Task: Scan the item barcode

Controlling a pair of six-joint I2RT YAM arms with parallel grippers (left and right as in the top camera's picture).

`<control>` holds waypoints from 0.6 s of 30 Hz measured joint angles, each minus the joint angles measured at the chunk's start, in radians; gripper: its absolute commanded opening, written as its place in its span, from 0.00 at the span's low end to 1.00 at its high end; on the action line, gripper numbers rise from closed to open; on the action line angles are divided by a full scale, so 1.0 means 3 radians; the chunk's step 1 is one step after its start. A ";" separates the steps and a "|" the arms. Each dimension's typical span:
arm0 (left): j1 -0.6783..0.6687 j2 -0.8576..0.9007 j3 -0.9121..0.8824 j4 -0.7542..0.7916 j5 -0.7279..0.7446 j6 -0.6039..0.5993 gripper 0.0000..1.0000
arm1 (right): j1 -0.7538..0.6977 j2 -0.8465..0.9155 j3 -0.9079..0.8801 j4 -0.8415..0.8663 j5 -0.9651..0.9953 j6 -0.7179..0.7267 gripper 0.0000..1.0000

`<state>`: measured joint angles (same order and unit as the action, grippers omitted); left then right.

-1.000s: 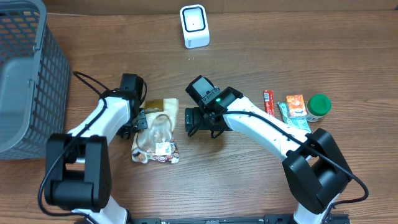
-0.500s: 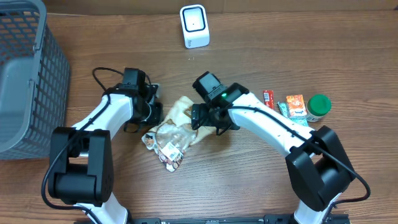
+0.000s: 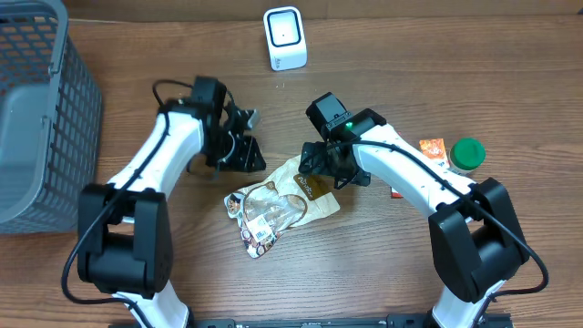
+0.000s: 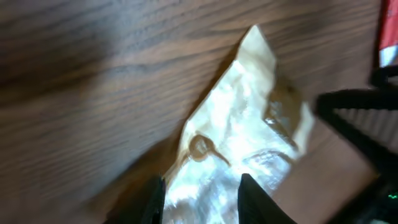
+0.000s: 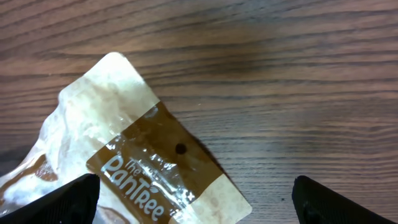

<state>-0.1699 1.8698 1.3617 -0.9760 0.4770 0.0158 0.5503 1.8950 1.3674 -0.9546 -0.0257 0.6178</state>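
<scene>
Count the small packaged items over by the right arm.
3: an orange packet, a green-lidded tub right of it, and a red sliver at the right arm's lower edge. The arm may hide more.

In the left wrist view the snack bag (image 4: 239, 137) is smeared with blur and runs off the lower edge, and the dark shapes right of the bag cannot be made out. In the right wrist view the bag runs off the left and lower edges. From overhead, the white label (image 3: 260, 234) at the bag's lower end is too small to read, a red packet (image 3: 394, 192) just right of the bag is mostly hidden under the right arm (image 3: 410, 173), and far left of the bag the grey basket (image 3: 82, 96) is cut by the edge.
</scene>
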 measured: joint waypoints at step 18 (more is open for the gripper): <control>0.0004 -0.0142 -0.0547 -0.0744 -0.0698 -0.0561 0.36 | 0.0025 0.0000 -0.0169 0.0228 -0.0296 -0.0281 1.00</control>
<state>-0.1688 1.8271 1.1976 -1.1992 0.2676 -0.1524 0.5579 1.8950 1.3167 -0.8864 -0.1146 0.5335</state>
